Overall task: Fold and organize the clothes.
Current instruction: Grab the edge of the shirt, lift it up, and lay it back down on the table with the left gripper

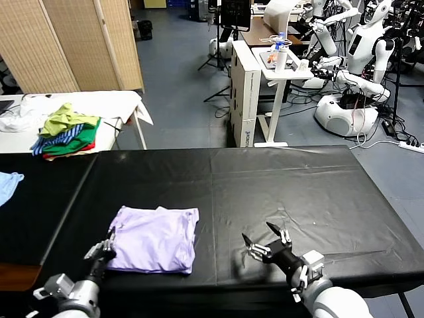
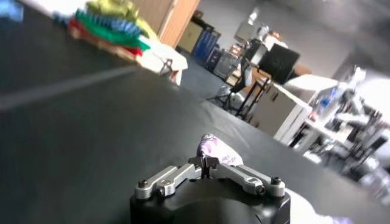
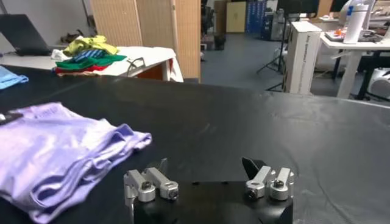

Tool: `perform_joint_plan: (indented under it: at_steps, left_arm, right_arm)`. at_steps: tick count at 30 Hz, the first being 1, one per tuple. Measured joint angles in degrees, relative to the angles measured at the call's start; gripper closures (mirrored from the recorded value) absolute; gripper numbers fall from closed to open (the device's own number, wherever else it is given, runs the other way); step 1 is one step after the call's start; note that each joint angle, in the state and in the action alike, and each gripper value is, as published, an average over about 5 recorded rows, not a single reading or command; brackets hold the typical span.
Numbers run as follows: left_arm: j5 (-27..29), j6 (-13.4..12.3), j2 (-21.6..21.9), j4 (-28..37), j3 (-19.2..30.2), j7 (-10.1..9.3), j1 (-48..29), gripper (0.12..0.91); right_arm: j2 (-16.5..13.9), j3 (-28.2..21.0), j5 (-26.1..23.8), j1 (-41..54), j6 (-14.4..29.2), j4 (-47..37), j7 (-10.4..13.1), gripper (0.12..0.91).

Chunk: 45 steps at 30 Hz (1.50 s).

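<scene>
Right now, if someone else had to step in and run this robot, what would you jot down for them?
Left gripper: shut on the near left edge of the T-shirt.
Right gripper: open, empty, low over the black table, to the right of the shirt.
T-shirt: lavender, lying partly folded near the table's front edge.
Done: some folds are in, and the left gripper has hold of the edge.
Left: finish folding and tidy it.

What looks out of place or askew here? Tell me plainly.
Little stands out. The lavender T-shirt is folded but rumpled, its edges uneven on the black table. The left gripper is shut on its near-left edge; the right gripper is open above bare table.
</scene>
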Motion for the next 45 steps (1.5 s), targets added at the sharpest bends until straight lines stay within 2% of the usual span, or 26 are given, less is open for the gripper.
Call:
perform_joint_plan:
  at_steps: [6,16,19,21,24,26,30,37,45]
  left_arm:
    - [4.6,0.1,7.4,-1.9,-2.9,-0.44,1.6,0.868]
    - [3.6,0.0,23.5,-3.9,-14.5,-0.54,6.1,0.868]
    - [4.6,-0.1,25.9,-5.0,-18.1,-1.15,7.8,0.868]
    - [5.3,0.2,26.4,-6.2,-19.4,-2.30,8.5,0.868]
    - [6.7,1.0,25.6,-8.5,-19.0,-4.37,8.4,0.868]
    - [8.6,1.2,24.0,-10.0,-17.0,-5.28,7.8,0.868]
    - [11.9,1.4,19.1,-11.7,-9.2,-6.20,6.0,0.868]
    - [14.3,1.6,9.9,-11.0,6.0,-7.58,3.3,0.868]
    - [20.0,0.2,2.0,-8.1,16.8,-8.09,2.8,0.868]
  right_arm:
    - [0.4,-0.1,-0.4,0.0,0.2,-0.5,0.0,0.118]
    - [1.5,-0.9,-1.6,-0.3,0.7,-1.1,-0.2,0.118]
    - [1.7,-1.3,-1.9,-0.2,0.7,-1.4,-0.2,0.118]
    - [1.9,-1.6,-2.2,-0.3,0.8,-1.4,-0.2,0.118]
    - [2.4,-1.9,-2.9,-0.8,0.8,-1.4,-0.3,0.118]
    - [2.7,-2.0,-3.4,-1.3,0.8,-1.1,-0.3,0.118]
    - [2.9,-1.4,-4.1,-2.6,0.9,-0.3,-0.5,0.118]
    - [3.3,-0.2,-4.9,-4.7,1.2,0.5,-0.6,0.118]
    - [3.5,-0.1,-3.9,-5.3,0.6,1.0,-0.6,0.118]
